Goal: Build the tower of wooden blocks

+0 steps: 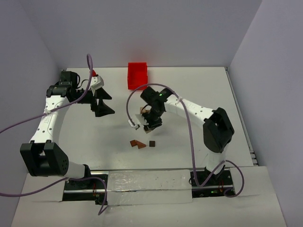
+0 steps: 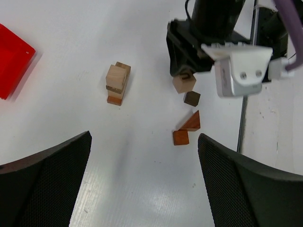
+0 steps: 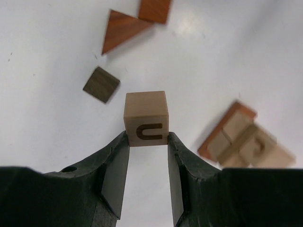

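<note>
The wood block tower [image 3: 241, 139] is a short stack of tan blocks on a reddish-brown base, also in the left wrist view [image 2: 117, 84]. My right gripper [image 3: 147, 137] is shut on a light tan cube [image 3: 146, 113] with a dark curved mark, held above the table between the tower and the loose blocks. From the top, the right gripper [image 1: 152, 124] hangs over the table's middle. Loose on the table are a dark brown square [image 3: 101, 84], a reddish triangle [image 3: 122, 28] and a reddish cube [image 3: 155, 9]. My left gripper [image 2: 144, 179] is open and empty, well left of the tower.
A red plastic bin [image 1: 137, 75] stands at the back middle; its corner shows in the left wrist view [image 2: 12, 59]. The loose blocks [image 1: 142, 143] lie just in front of the right gripper. The left gripper [image 1: 105, 101] is at the back left.
</note>
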### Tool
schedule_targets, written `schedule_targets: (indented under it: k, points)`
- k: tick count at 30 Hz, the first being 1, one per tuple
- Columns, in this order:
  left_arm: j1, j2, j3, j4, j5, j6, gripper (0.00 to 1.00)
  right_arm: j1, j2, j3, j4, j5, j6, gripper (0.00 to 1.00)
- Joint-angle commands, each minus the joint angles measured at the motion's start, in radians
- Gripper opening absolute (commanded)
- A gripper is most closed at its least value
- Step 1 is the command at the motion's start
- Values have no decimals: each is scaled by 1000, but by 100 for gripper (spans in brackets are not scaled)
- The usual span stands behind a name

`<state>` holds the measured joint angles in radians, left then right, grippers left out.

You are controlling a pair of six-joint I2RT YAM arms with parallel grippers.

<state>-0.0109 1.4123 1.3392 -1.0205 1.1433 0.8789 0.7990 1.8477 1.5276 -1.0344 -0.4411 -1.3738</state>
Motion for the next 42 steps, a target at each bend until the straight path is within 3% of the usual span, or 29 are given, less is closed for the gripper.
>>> schedule_targets:
  k: [1,7,10,24,42]
  points:
    - [6,13,14,120,44,-113,99,-91,-77,20,-30,-55,207,11]
    - [6,-25,-29,302,-29,-303,99,-184,-44,95,-42,7,330,10]
    - [5,-36,-51,339,-53,-328,99,-198,-25,128,-39,51,376,9]
    - [-1,-4,-34,365,-106,-374,99,-188,139,340,-75,136,411,9]
    - [-11,4,-51,382,-116,-383,99,-161,242,407,-78,139,400,11]
